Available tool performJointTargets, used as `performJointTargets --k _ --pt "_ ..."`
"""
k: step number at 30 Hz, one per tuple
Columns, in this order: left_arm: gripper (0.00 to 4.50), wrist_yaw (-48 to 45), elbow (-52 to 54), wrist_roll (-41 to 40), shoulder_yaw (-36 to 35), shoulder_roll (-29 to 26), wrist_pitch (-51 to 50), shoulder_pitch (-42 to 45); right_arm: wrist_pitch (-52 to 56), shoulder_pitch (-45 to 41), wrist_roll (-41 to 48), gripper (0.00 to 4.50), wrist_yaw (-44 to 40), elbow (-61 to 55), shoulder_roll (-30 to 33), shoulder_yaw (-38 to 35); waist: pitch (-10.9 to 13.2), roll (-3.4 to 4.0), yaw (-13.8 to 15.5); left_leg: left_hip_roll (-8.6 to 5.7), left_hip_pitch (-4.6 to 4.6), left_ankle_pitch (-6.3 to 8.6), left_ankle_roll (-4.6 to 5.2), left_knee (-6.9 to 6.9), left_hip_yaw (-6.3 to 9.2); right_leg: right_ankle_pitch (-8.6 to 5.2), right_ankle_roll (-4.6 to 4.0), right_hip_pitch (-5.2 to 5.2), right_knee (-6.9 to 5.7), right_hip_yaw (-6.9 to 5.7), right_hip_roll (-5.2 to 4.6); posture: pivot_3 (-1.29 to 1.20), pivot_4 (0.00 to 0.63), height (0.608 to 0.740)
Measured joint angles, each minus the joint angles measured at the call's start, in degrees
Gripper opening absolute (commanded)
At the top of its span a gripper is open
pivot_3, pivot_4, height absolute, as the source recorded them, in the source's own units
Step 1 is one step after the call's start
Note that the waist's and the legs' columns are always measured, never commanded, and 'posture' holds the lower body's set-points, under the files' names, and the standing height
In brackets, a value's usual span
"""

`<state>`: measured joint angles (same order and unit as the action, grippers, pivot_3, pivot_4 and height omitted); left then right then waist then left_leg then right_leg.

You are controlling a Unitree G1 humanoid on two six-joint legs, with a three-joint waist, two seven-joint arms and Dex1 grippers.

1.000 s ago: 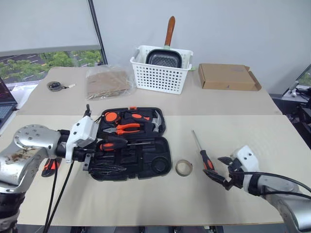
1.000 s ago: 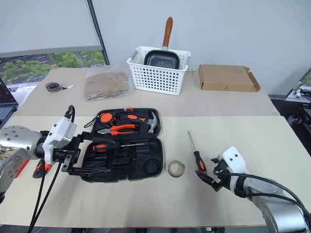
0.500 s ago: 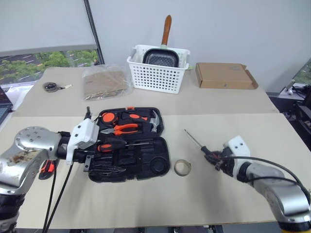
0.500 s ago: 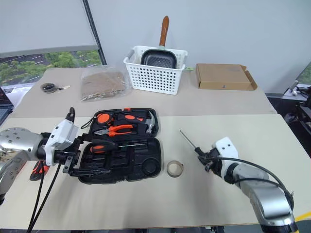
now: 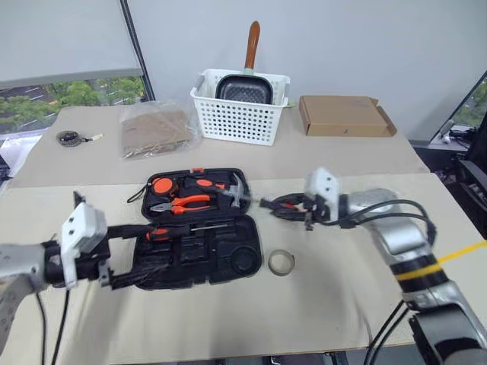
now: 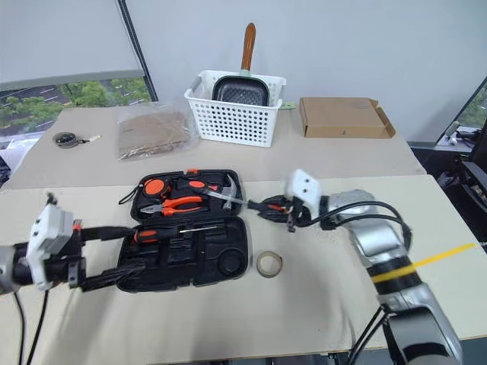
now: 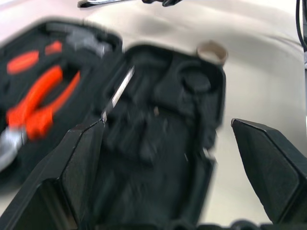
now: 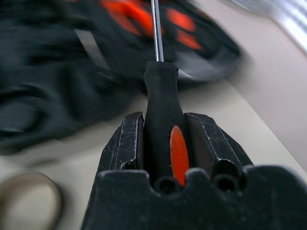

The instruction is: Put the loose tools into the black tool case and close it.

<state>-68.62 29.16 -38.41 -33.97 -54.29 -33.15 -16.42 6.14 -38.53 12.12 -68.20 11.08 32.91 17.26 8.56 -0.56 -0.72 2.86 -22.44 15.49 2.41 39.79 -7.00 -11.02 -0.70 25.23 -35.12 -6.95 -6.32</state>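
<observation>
Now, on the left, my left gripper (image 5: 122, 275) hangs released, its fingers (image 7: 72, 177) spread wide, at the near left edge of the case (image 5: 199, 255). The case lies open on the table (image 5: 319, 304), one screwdriver (image 5: 183, 230) lying across its near half, with pliers (image 5: 185, 203), a hammer (image 5: 237, 192) and a tape measure (image 5: 163, 185) seated in the far half. Just right of the case's near corner the tape ring (image 5: 281, 262) rests on the table. Right of the case, my right gripper (image 5: 288, 206) is clenched on the handle of the second screwdriver (image 8: 162, 103), held above the table with its shaft pointing left toward the case's far half.
</observation>
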Motion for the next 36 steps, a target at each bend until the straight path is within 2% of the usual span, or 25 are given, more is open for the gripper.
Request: performJointTargets --k 6,14,16,26,28,29,35,36 --pt "4.5 0.34 2.61 -1.08 -10.14 2.25 -0.8 -6.28 -5.83 -8.62 -2.54 1.01 -7.7 10.08 -6.52 4.17 0.04 0.03 0.4 -0.02 0.1 0.05 0.08 0.03 0.04 0.0 -0.01 -0.06 -0.05 -0.03 -0.09 0.0 0.15 0.7" --pt "4.5 1.63 5.12 -2.83 -16.54 6.07 -0.93 -12.62 -6.99 -12.72 -7.37 1.01 -8.52 18.4 -12.56 6.52 0.04 0.04 0.06 0.0 0.09 -0.1 -0.23 -0.01 0.1 -0.06 -0.15 0.03 -0.28 -0.07 -0.08 0.0 0.15 0.7" --pt "4.5 1.67 5.19 -3.79 -17.63 6.65 -0.93 -13.46 -7.01 -13.14 -8.6 1.01 -8.3 19.93 -13.26 6.6 0.04 0.04 0.03 0.0 0.1 0.05 -0.49 0.0 0.12 -0.08 -0.17 0.03 -0.32 -0.08 -0.09 0.0 0.15 0.7" --pt "4.5 1.02 2.35 -6.66 -21.32 7.4 -0.65 -15.33 -4.76 -13.21 -10.77 1.01 -8.33 20.92 -15.14 6.79 0.04 0.03 0.0 0.06 0.15 0.11 -0.38 -0.01 0.19 -0.3 -0.53 0.18 -0.8 -0.11 -0.02 0.0 0.15 0.7" --pt "4.5 0.95 1.99 -6.62 -21.27 7.4 -0.5 -15.38 -4.68 -13.19 -10.84 2.01 -8.48 20.84 -15.13 6.78 0.04 0.03 -0.01 0.06 0.16 0.11 -0.4 -0.02 0.21 -0.32 -0.55 0.19 -0.85 -0.11 -0.01 0.0 0.15 0.7" --pt "4.5 0.94 1.84 -6.62 -21.23 7.4 -0.45 -15.36 -4.61 -13.16 -10.85 2.23 -8.7 20.8 -15.12 6.78 0.04 0.03 -0.02 0.07 0.17 0.11 -0.41 -0.02 0.21 -0.32 -0.55 0.19 -0.85 -0.11 -0.01 0.0 0.15 0.7" --pt "4.5 0.96 0.88 -6.28 -20.14 7.0 0.08 -14.23 -4.45 -12.42 -10.8 4.31 -8.83 20.14 -15.25 6.45 0.04 0.03 -0.01 0.06 0.17 0.13 -0.43 -0.02 0.22 -0.32 -0.55 0.2 -0.86 -0.11 -0.02 0.0 0.15 0.7" --pt "4.5 0.95 0.56 -6.18 -19.86 6.9 0.23 -13.87 -4.28 -12.42 -10.66 4.43 -8.67 19.89 -15.45 6.03 0.04 0.03 -0.02 0.06 0.17 0.13 -0.43 -0.02 0.22 -0.32 -0.55 0.21 -0.86 -0.11 -0.01 0.0 0.15 0.7"
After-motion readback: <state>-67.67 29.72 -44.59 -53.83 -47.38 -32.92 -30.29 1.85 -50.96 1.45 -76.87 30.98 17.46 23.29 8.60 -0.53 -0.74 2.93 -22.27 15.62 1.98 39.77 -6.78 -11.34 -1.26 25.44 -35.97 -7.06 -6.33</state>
